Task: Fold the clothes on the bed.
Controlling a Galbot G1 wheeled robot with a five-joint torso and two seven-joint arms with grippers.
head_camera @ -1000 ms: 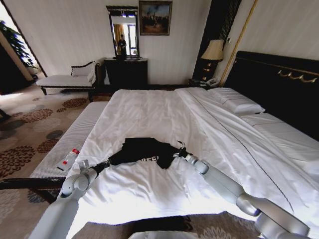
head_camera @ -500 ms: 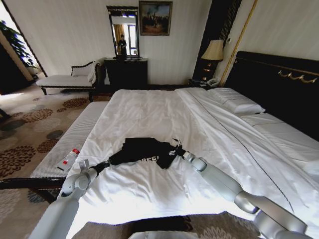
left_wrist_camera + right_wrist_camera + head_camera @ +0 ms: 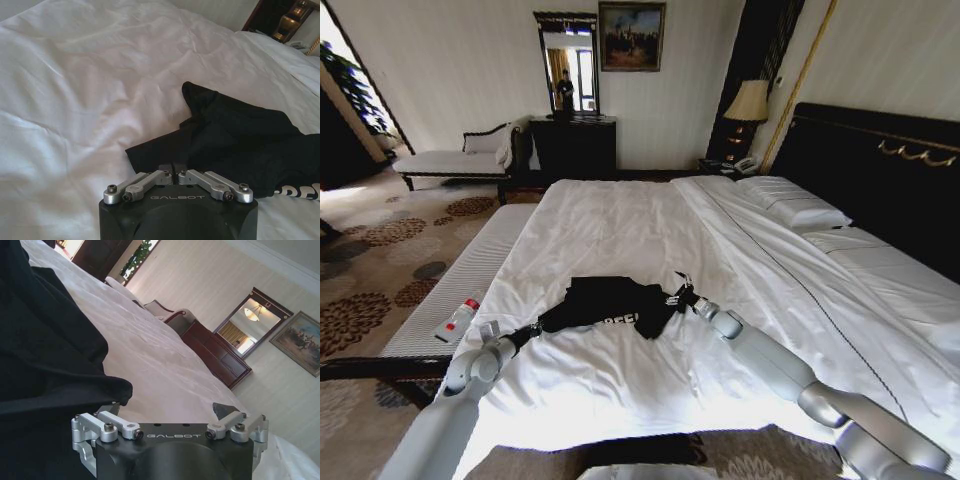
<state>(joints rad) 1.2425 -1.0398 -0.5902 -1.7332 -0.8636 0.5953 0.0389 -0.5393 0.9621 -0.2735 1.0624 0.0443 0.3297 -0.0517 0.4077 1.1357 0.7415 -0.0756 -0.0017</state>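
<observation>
While pinching the T-shirt (image 3: 610, 303) edge on the bed (image 3: 620, 225), left gripper (image 3: 529, 329) clamped, unmoved.
Right gripper (image 3: 677, 293) spread wide, empty, at the cloth's edge: not yet gripping, fold unfinished.

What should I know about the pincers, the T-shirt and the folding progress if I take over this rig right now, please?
Left pincer: shut on the near-left edge of the black T-shirt.
Right pincer: open at the shirt's right edge, with cloth bunched against one finger; no grip yet.
The shirt lies crumpled on the white duvet, near the foot of the bed, lettering partly hidden.
Done: left side grasped.
Left: secure the right side, spread the shirt flat, then fold it.
</observation>
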